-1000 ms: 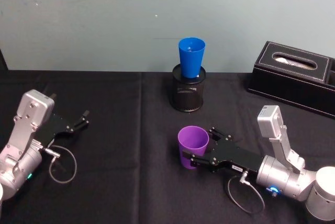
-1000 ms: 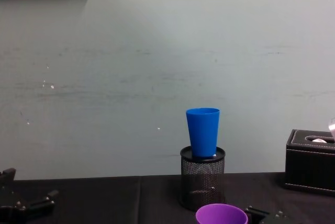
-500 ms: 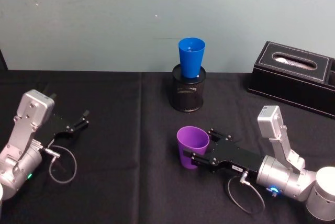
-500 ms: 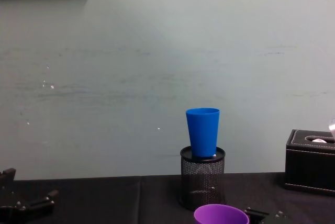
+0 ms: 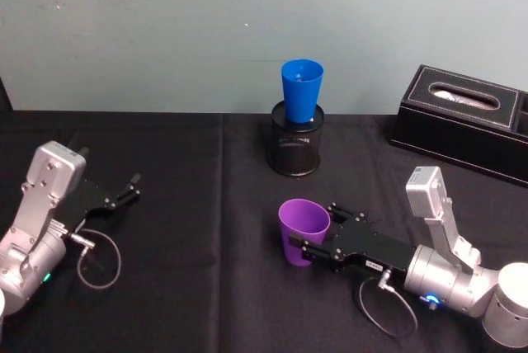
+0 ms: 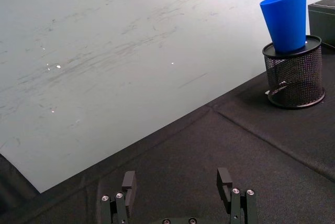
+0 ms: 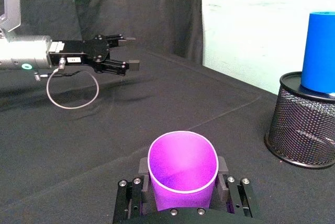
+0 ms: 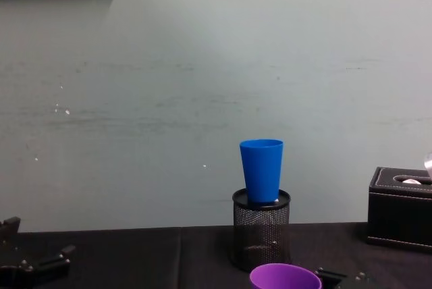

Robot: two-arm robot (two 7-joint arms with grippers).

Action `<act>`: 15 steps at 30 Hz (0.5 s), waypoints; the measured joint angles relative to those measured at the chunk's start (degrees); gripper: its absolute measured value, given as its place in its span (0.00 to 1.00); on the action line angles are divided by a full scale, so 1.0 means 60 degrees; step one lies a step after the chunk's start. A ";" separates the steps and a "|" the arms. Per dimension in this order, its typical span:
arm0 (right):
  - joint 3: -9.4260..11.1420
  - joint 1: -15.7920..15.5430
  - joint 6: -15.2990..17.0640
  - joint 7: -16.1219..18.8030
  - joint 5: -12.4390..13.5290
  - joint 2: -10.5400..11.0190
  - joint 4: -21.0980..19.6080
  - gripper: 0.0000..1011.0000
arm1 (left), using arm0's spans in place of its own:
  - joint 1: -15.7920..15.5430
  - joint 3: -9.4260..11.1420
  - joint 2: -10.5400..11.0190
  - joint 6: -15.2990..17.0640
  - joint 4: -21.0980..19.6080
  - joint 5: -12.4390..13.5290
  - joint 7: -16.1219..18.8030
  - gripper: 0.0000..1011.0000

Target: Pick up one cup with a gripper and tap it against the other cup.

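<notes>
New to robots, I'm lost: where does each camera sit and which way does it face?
Head: high, looking down; left end effector open, right end effector gripping the purple plastic tumbler.
Chest: low, facing the wall; left end effector at lower left.
Left wrist: behind its fingers, facing the blue plastic tumbler.
Right wrist: behind the gripped tumbler, facing the left arm.
All share the blue tumbler.

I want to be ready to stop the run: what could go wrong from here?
1. The blue cup stands on the flat top of the mesh pen holder; a hard tap could tip it off or topple the holder.
2. The right gripper clamps the purple cup by its smooth tapered wall, so it might slip when lifted.
The left gripper rests open at the left.
</notes>
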 joint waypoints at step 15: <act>0.0000 0.0000 0.0000 0.0000 0.0000 0.0000 0.0000 0.72 | 0.0000 0.0000 0.0000 0.0000 0.0000 0.0000 0.0000 1.00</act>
